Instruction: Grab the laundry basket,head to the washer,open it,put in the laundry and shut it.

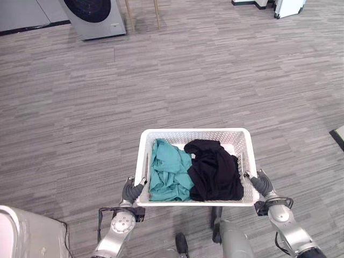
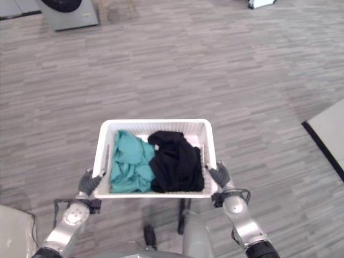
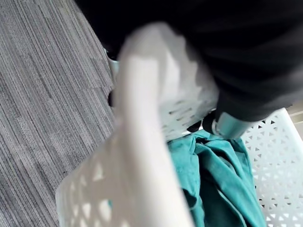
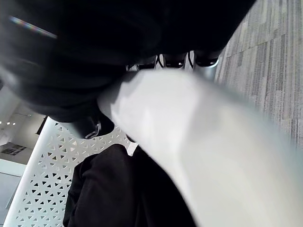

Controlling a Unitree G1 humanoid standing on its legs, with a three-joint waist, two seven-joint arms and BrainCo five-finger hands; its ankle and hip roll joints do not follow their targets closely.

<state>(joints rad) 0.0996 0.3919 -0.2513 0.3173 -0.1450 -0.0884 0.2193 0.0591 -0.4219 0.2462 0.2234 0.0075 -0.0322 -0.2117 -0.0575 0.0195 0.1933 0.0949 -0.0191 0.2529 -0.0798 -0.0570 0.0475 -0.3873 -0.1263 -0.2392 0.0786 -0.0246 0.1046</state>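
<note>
- White laundry basket (image 1: 196,134) held up above the grey plank floor (image 1: 215,75), clamped at its two short ends between left hand (image 1: 130,190) and right hand (image 1: 262,184).
- Left fingers (image 1: 137,189) curled around the basket's left rim; right fingers (image 1: 252,179) curled around the right rim.
- Both arms bent, reaching forward from the lower corners, wrists level with the near wall.
- Inside: teal garment (image 1: 169,171) on the left, black garment (image 1: 215,169) on the right, touching.
- Washer (image 1: 94,16) standing far ahead to the left, well apart, door closed.
</note>
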